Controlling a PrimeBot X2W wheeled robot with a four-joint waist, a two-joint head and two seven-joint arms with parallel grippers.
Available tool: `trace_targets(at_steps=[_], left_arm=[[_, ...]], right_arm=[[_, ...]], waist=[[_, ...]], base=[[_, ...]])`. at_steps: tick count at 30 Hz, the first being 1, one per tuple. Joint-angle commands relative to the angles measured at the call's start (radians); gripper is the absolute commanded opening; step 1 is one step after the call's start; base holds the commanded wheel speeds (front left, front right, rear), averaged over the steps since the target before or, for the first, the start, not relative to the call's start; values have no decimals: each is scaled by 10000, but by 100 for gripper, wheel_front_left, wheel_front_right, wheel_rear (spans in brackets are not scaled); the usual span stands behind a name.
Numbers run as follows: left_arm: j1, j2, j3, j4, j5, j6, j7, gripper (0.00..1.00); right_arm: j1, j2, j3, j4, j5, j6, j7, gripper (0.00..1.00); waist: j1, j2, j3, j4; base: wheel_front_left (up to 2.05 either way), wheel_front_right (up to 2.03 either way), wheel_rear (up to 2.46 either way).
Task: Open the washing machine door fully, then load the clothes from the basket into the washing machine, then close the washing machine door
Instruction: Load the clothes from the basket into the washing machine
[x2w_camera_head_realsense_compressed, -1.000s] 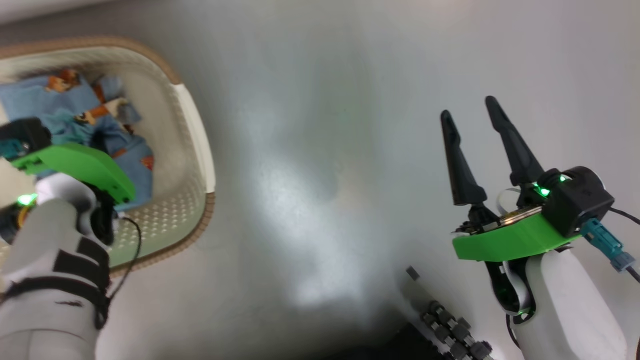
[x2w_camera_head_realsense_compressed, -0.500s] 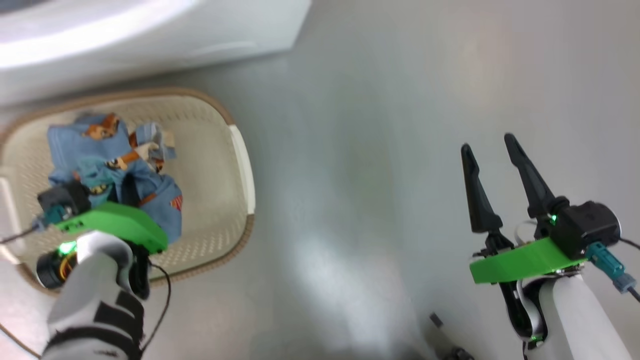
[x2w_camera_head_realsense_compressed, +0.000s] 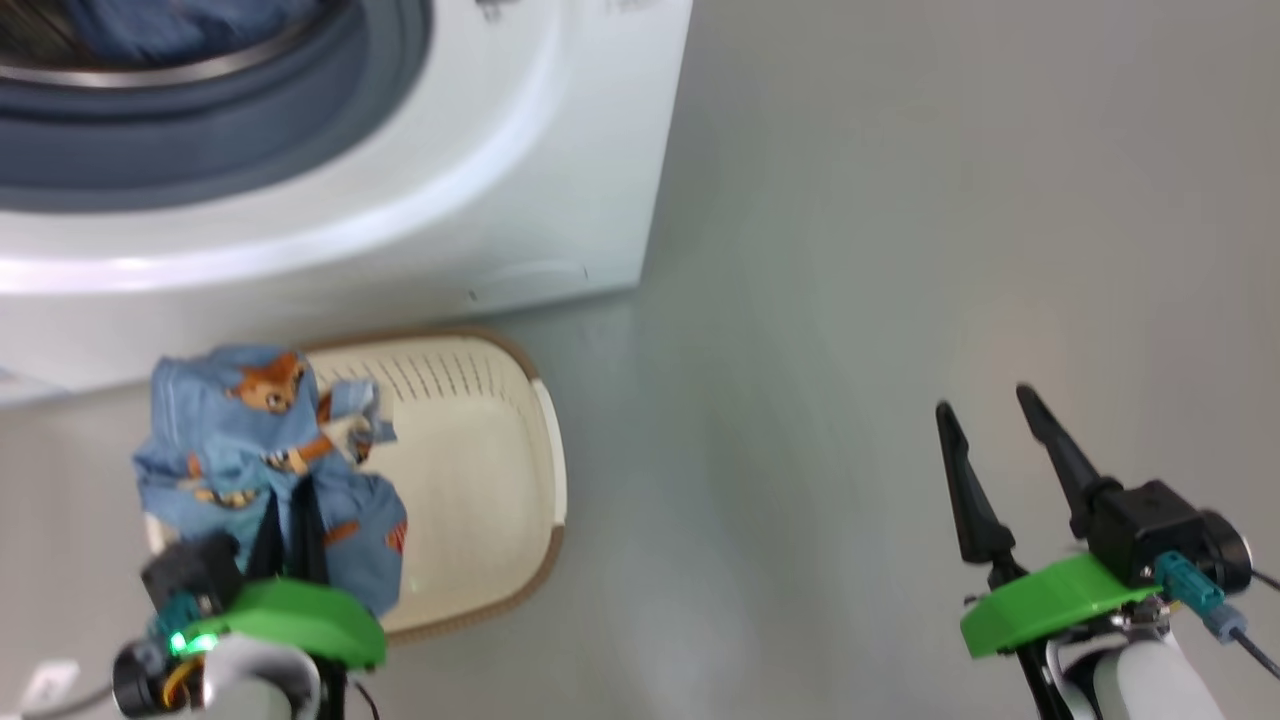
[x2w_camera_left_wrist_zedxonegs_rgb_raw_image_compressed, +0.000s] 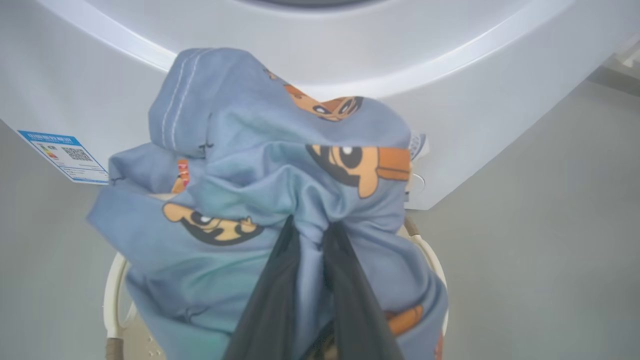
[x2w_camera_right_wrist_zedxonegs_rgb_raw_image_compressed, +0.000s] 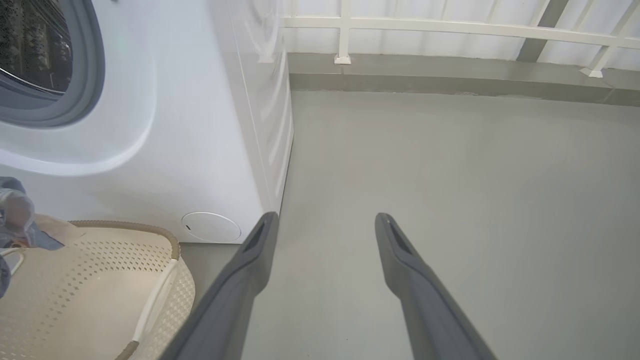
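Note:
The light blue clothes (x2w_camera_head_realsense_compressed: 262, 450) with orange-brown prints hang bunched from my left gripper (x2w_camera_head_realsense_compressed: 290, 510), which is shut on the fabric. They hang above the left part of the cream basket (x2w_camera_head_realsense_compressed: 470, 470). In the left wrist view the two dark fingers pinch the clothes (x2w_camera_left_wrist_zedxonegs_rgb_raw_image_compressed: 280, 170) at my left gripper (x2w_camera_left_wrist_zedxonegs_rgb_raw_image_compressed: 312, 227), in front of the white washing machine (x2w_camera_left_wrist_zedxonegs_rgb_raw_image_compressed: 350, 65). The drum mouth with its grey gasket (x2w_camera_head_realsense_compressed: 250, 130) stands uncovered. The washing machine door is out of view. My right gripper (x2w_camera_head_realsense_compressed: 990, 425) is open over bare floor, its fingers spread in the right wrist view (x2w_camera_right_wrist_zedxonegs_rgb_raw_image_compressed: 325, 220).
The basket (x2w_camera_right_wrist_zedxonegs_rgb_raw_image_compressed: 90, 280) stands on the grey floor right against the washing machine (x2w_camera_right_wrist_zedxonegs_rgb_raw_image_compressed: 200, 125), below its round white flap (x2w_camera_right_wrist_zedxonegs_rgb_raw_image_compressed: 210, 226). A blue label (x2w_camera_left_wrist_zedxonegs_rgb_raw_image_compressed: 65, 155) is stuck low on the front. A white railing (x2w_camera_right_wrist_zedxonegs_rgb_raw_image_compressed: 450, 27) runs along the far wall.
The head camera has tilted up, bringing the washing machine and its drum mouth into view. My left gripper has lifted the clothes up out of the basket. The right gripper stays open.

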Motion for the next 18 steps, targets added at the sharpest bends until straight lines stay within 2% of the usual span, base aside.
trace_targets(at_steps=[1, 7, 18], left_arm=[[670, 81, 271, -745, 261, 71, -134, 0], [2009, -58, 126, -2044, 632, -54, -134, 0], [3553, 229, -50, -3731, 981, 36, 157, 0]], right_arm=[[375, -68, 118, -280, -195, 44, 106, 100], [752, -125, 35, -458, -282, 44, 444, 100], [1792, -168, -183, -912, -271, 44, 989, 100]], waist=[[3, 0, -1705, 390], [3, 0, -2747, 524], [3, 0, -4249, 971]], base=[[0, 0, 0], [0, 0, 0], [0, 0, 0]])
